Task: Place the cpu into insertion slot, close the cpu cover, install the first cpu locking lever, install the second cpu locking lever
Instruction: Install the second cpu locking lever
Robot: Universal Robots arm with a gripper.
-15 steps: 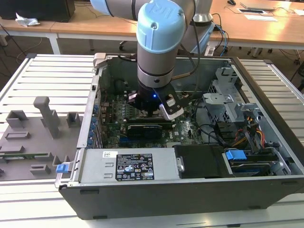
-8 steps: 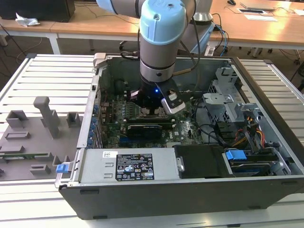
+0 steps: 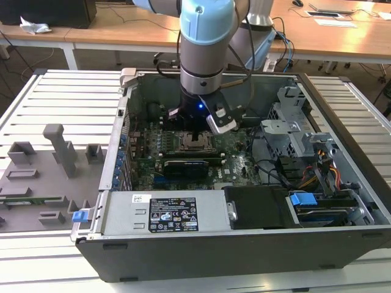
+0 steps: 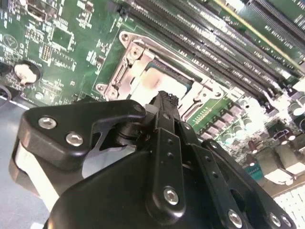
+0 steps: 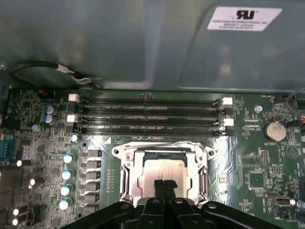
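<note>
An open computer case [image 3: 244, 244] lies on a slatted white table [image 3: 55, 104], with wooden desks behind it in the exterior view. Inside, the green motherboard [image 5: 267, 162] carries the insertion slot [image 5: 164, 174], its silver surround bright under the light. The cpu [image 5: 164, 172], a flat silver-grey square, sits in that slot, framed by the cpu cover [image 5: 127, 179] lying around it. The gripper [image 5: 165, 185] hangs directly over the chip with its jaws drawn together and nothing between them. Its black linkages hide the socket's near edge in both wrist views.
</note>
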